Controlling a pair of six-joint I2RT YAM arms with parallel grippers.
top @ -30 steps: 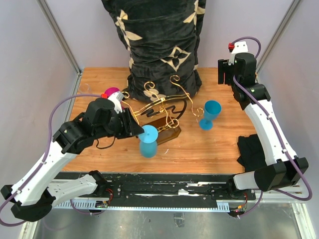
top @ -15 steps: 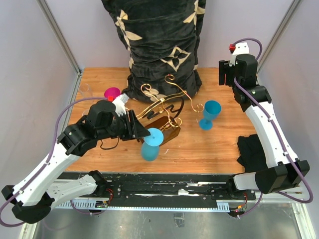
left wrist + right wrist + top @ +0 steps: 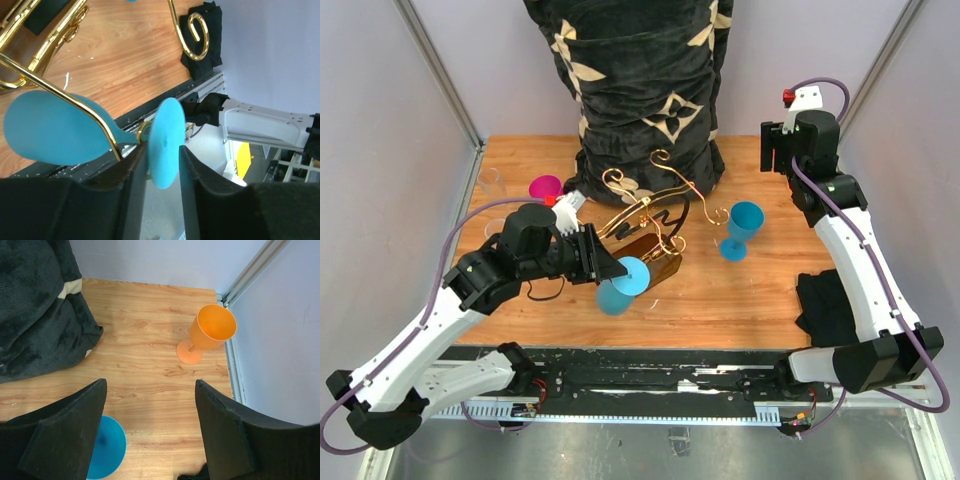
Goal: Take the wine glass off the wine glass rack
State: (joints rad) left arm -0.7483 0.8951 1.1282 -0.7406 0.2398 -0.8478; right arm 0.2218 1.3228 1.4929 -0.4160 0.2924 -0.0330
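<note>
Left pincer (image 3: 162,150) is closing on the foot disc of the blue wine glass (image 3: 55,132). The glass hangs upside down, tilted, at 7 o'clock of the wine glass rack (image 3: 650,205), with its stem hooked behind a gold wire arm. The rack stands upright on the table (image 3: 740,300). Grasp: not yet done. Removal: not yet done; the stem must clear the wire. Right pincer (image 3: 150,387) is released, holding nothing, at the 1 o'clock corner.
</note>
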